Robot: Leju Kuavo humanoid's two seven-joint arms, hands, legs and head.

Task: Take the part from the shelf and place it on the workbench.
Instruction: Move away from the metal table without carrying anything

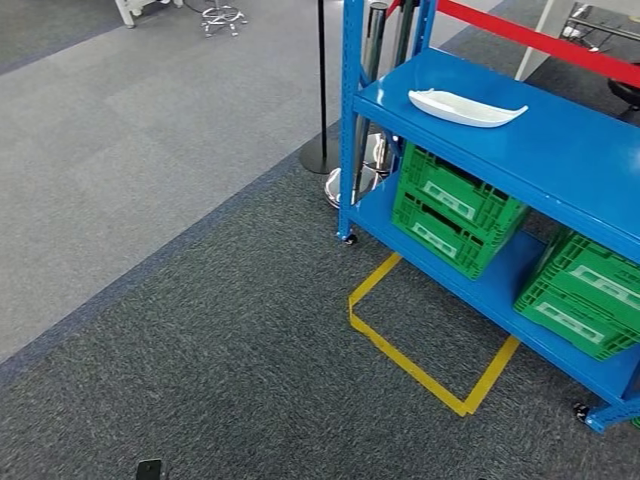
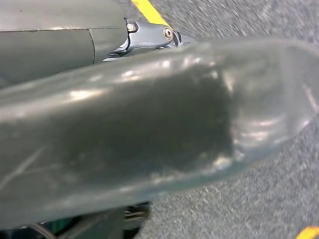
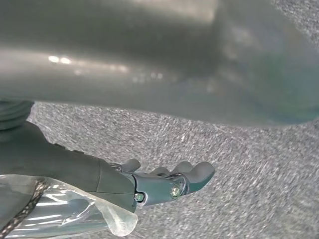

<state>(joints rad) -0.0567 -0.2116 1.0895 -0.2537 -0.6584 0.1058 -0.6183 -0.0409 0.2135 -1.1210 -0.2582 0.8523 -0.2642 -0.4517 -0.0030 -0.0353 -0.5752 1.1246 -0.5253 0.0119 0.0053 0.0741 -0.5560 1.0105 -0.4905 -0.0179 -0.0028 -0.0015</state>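
From the head view, open carpet is seen on the left, yellow tape before the blue shelf. The part, white, long and shallow with pointed ends, lies on the upper level, above green crates. The left hand is mostly hidden, its state undeterminable. The right hand is seen empty over carpet, fingers extended together.

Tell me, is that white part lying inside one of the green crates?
No, the white part lies on the top board of the blue shelf, while the green crates stand on the board below it.
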